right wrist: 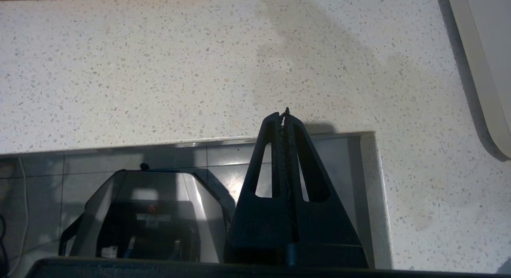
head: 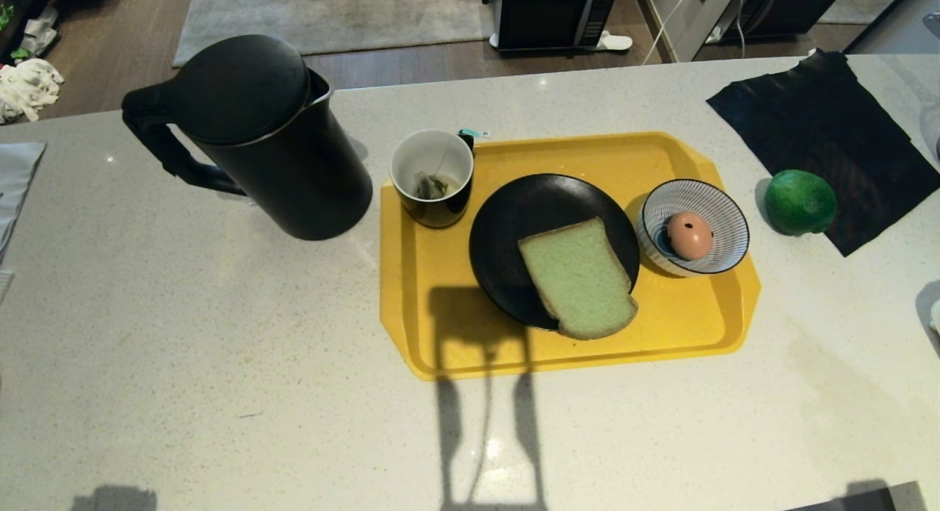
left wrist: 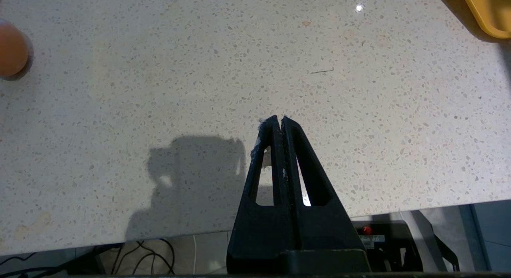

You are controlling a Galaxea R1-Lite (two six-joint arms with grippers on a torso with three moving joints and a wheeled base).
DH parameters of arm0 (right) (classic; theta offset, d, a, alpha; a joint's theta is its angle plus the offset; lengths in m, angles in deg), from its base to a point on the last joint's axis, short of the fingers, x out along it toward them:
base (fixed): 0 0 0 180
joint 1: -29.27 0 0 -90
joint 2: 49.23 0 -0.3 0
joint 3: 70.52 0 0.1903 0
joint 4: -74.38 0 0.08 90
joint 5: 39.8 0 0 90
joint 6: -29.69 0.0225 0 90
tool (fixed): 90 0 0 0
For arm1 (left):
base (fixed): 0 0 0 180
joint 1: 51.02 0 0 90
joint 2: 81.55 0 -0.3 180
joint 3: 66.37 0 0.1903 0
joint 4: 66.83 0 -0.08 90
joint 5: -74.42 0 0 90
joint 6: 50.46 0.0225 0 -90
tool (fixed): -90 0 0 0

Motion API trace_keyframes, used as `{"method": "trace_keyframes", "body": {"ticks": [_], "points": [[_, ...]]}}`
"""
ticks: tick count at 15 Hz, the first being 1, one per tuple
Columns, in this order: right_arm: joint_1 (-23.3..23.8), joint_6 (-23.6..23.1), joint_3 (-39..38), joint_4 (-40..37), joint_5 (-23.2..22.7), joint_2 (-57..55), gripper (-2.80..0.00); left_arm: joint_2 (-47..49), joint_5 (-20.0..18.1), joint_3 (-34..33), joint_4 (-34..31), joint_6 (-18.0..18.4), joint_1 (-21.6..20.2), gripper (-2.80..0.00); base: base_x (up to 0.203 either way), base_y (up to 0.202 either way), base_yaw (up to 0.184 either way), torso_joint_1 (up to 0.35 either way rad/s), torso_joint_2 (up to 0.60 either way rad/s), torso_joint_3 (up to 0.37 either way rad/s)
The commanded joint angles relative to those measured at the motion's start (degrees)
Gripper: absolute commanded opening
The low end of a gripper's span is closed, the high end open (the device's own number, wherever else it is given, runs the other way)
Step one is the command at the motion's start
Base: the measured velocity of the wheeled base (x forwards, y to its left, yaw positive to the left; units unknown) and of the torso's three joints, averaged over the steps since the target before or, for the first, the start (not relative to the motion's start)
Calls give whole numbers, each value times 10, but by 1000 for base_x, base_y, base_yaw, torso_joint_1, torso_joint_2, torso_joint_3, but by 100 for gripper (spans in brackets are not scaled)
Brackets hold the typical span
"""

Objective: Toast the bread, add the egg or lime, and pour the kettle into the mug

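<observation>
On the yellow tray (head: 440,335) a pale green bread (head: 580,278) slice lies on a black plate (head: 521,203), overhanging its near rim. The egg (head: 689,235) rests in a blue-striped bowl (head: 723,221). At the tray's far left corner stands the black mug (head: 433,177) with a teabag inside. The tall black kettle (head: 272,140) stands left of the tray. The lime (head: 800,202) sits right of the tray. Neither arm shows in the head view. My left gripper (left wrist: 279,119) hangs shut and empty above the counter's near edge. My right gripper (right wrist: 284,113) is likewise shut and empty.
A black cloth (head: 822,129) lies at the counter's back right, under the lime's far side. Another brown egg (left wrist: 12,48) sits on the counter in the left wrist view. A white object (right wrist: 483,62) borders the right wrist view. Appliances stand on the floor beyond the counter.
</observation>
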Motion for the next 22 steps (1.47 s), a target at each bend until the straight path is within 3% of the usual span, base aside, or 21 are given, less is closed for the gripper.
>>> {"method": "trace_keyframes", "body": {"ticks": [1,22], "points": [[0,0,0,0,1,0,-280,0,0,-9,0,0,0,-280,0,0,0,0,0,0],[0,0,0,0,1,-1,-280,0,0,-9,0,0,0,-280,0,0,0,0,0,0]]}}
